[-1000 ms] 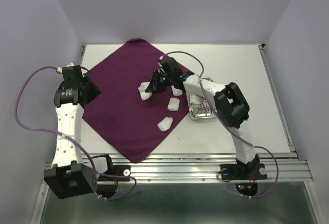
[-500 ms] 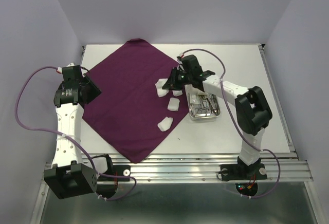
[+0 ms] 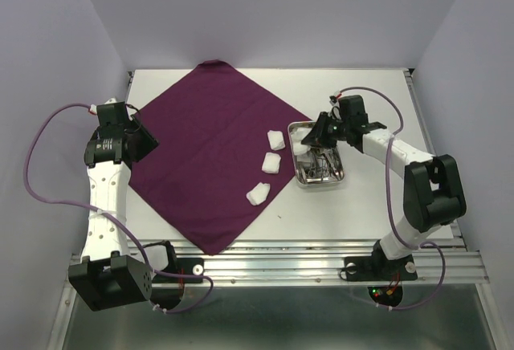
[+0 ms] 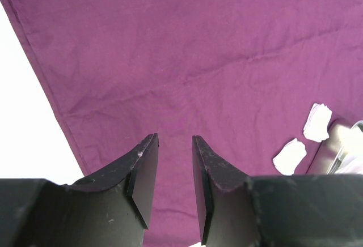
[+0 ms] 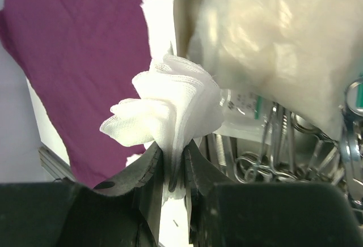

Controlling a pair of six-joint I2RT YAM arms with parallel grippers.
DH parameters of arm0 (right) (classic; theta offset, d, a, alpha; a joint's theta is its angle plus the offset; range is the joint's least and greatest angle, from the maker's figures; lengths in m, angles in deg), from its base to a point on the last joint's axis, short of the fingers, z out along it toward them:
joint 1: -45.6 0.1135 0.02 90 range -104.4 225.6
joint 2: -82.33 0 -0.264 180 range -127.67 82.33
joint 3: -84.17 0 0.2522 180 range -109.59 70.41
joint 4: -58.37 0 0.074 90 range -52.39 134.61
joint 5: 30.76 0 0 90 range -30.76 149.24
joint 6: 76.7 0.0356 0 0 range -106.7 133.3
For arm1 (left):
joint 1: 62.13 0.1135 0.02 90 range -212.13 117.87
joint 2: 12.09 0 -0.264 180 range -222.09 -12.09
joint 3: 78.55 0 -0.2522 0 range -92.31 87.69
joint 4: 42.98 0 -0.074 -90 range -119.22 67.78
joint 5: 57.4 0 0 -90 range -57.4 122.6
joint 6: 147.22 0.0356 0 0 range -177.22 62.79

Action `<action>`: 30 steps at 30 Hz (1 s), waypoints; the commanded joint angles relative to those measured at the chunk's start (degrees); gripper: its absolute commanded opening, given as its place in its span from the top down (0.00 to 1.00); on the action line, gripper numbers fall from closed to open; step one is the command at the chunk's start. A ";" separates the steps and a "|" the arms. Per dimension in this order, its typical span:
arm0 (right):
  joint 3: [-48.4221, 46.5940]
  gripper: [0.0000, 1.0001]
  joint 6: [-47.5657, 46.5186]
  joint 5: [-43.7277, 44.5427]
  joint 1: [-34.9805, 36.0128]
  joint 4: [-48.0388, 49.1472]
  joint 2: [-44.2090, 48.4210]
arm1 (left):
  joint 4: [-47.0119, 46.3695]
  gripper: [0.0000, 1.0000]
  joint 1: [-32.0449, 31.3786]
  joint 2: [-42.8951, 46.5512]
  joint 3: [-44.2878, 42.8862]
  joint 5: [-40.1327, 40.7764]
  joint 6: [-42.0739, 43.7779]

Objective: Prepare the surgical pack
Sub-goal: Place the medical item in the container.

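Top external view: right end effector (image 3: pixel 307 140) hangs over the steel tray (image 3: pixel 340 180) on the bench (image 3: pixel 401 109), with three gauze pads (image 3: pixel 271 163) to its left on the purple cloth (image 3: pixel 201 141). Left wrist view: left end effector (image 4: pixel 174 145), narrowly parted and holding nothing, above the cloth. Right wrist view: fingers pinch a bunched gauze pad (image 5: pixel 170 108); instruments (image 5: pixel 272 156) lie in the tray just beyond.

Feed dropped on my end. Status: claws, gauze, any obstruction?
Right claw shut on gauze pad, at edge of steel tray. Left claw open, empty, over purple cloth. Three pads lie on cloth; nothing in the way.
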 commanded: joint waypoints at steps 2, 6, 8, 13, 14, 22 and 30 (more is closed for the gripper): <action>3.36 0.99 -3.59 -3.51 -1.29 -0.82 2.63 | -1.68 0.59 0.35 1.41 0.01 -0.84 0.16; 4.42 0.99 -4.12 -2.98 -1.29 -0.82 2.11 | -1.68 0.59 0.35 1.58 -0.16 -0.93 0.25; 4.43 0.99 -4.20 -2.20 -1.29 -0.82 1.67 | -1.51 0.59 0.35 1.67 -0.08 -0.75 0.25; 4.07 0.99 -4.73 -2.28 -1.29 -0.64 -0.79 | -1.16 0.59 0.26 1.94 -0.16 -0.58 0.51; 4.07 0.99 -4.73 -2.19 -1.29 -0.73 -1.14 | -1.15 0.59 0.35 2.03 -0.25 -0.58 0.51; 4.87 0.99 -6.22 -1.32 -1.29 -2.04 -3.51 | -1.24 0.59 0.26 2.03 -0.34 -0.93 0.42; 4.08 0.99 -6.93 1.94 -1.29 -3.10 -4.48 | -1.15 0.59 0.35 2.11 -0.43 -1.02 0.25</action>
